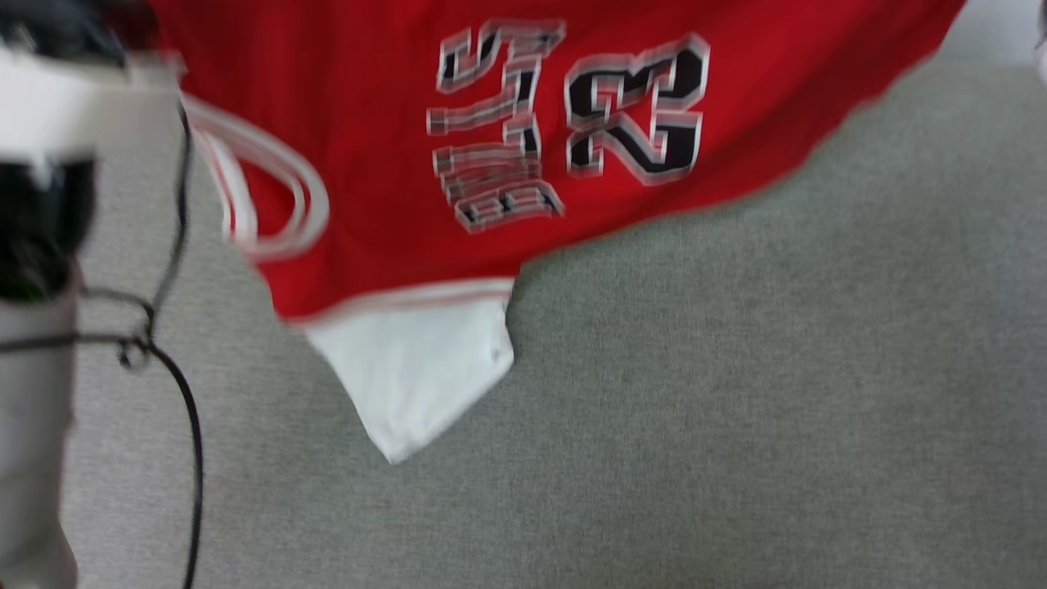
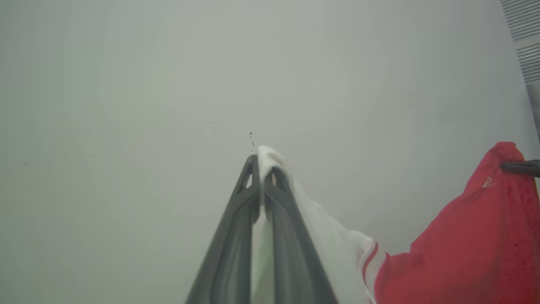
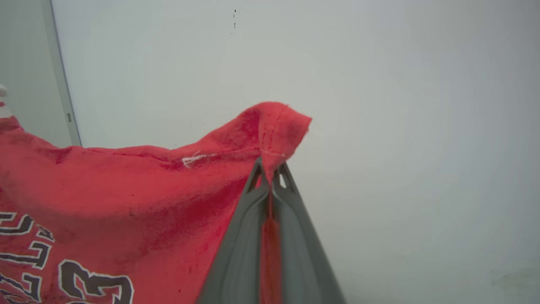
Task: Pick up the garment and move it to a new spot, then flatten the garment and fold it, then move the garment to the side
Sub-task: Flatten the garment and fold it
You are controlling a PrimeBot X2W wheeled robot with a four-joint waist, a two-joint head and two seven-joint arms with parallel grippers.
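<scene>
Red shirt [image 1: 393, 164] hangs above grey carpet [image 1: 736, 409], left jaws pinching only white sleeve [image 2: 320, 228] tip, right jaws a thin red corner [image 3: 274, 122]; either shallow pinch could slip, dropping it crumpled.

Plain indoor room, office-like: grey carpet-like surface [image 1: 736, 409], bare pale wall [image 2: 126, 84], slatted panel [image 2: 527, 21] at edge.

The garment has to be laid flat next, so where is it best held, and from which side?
Probably by two outer edges, each from its own side: the garment hangs spread between the left tool, shut on a white sleeve tip, and the right tool, shut on a red edge fold.
</scene>
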